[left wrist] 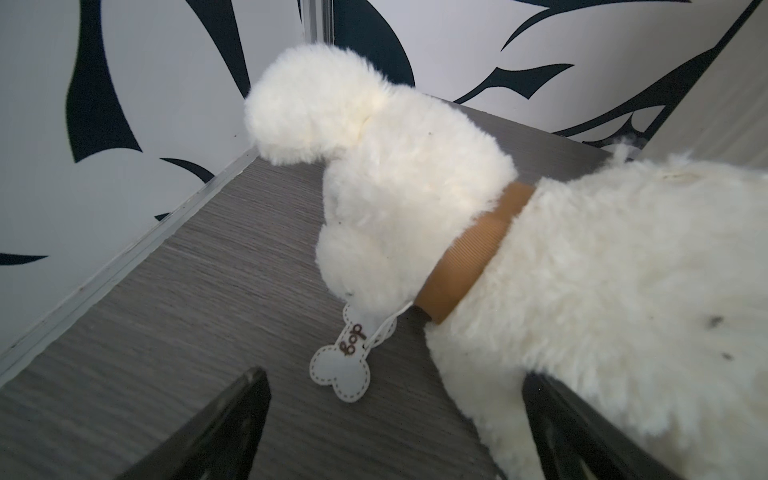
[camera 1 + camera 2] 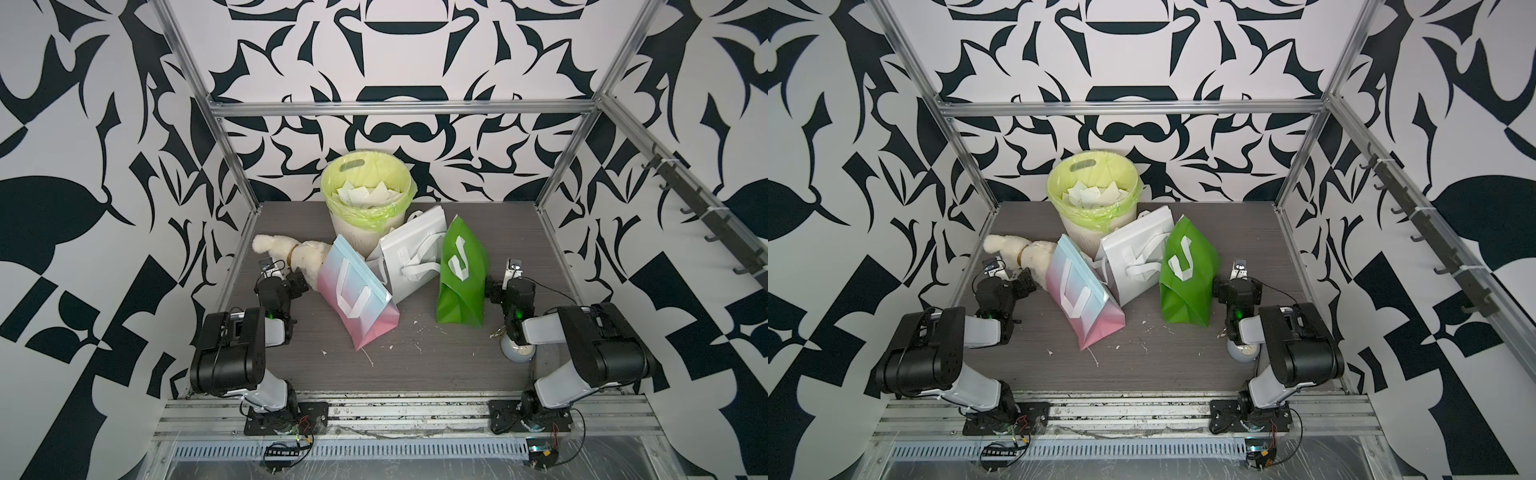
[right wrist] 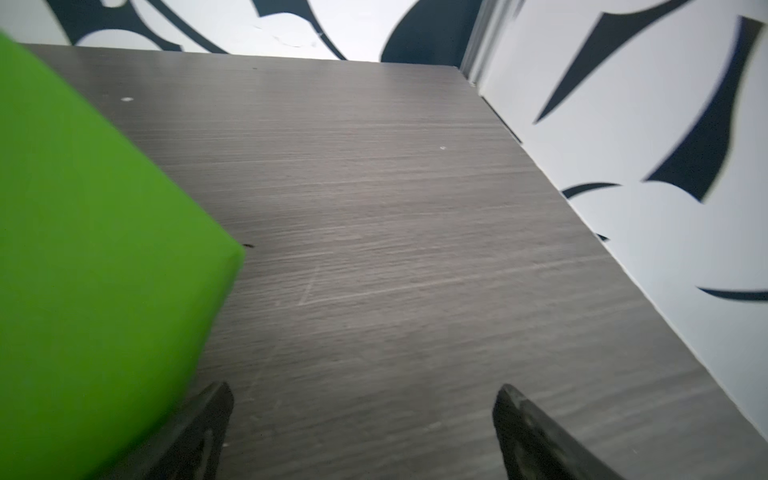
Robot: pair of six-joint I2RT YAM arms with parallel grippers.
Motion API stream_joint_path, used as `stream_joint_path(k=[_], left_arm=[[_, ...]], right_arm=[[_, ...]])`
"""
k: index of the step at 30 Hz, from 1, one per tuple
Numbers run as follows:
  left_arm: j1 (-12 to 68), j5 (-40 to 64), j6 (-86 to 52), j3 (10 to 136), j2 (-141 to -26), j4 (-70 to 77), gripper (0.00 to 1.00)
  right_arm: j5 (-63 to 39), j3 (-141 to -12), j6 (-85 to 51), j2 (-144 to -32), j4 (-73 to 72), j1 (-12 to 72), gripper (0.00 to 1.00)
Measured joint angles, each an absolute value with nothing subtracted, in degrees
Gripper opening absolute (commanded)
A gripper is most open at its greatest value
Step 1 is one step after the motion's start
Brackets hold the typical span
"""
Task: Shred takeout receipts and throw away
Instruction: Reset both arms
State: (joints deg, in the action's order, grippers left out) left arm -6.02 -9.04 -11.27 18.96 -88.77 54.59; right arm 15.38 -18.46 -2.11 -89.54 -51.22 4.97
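Scraps of takeout receipts: torn white paper in flat, angular pieces. They are heaped inside the bin at upper centre in both top views. The pieces overlap at all angles, so they share no long axis (some corners jut upward). White crumbs dot the table, a dark grey wood-grain laminate.

Bin: round, with a pale ribbed wall and a glossy yellow-green liner folded over the rim.

Bags: pink-to-blue bag, white bag and green bag. All are smooth paper with ribbon handles, standing in a row before the bin.

Plush dog: fleecy cream, with a ribbed tan collar.

Left gripper: jaws spread wide beside the dog, clamping nothing.

Right gripper: jaws spread wide and empty, over bare table between the green bag and the right wall.

Open room: a bare strip at lower centre, between the arms.
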Motion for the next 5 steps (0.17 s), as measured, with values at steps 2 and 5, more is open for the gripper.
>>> stream_joint_path(k=[2,5], left_arm=[[-6.0,-9.1,-11.0,19.0,-88.8,54.4,0.99],[-6.0,-9.2,-10.9,19.0,-88.8,54.3,0.99]], right_arm=[[13.6,-18.7,-1.4,-89.6,-51.2,5.0,1.0],[11.6,-18.9,-0.8,-89.6,-50.7,5.0,1.0]])
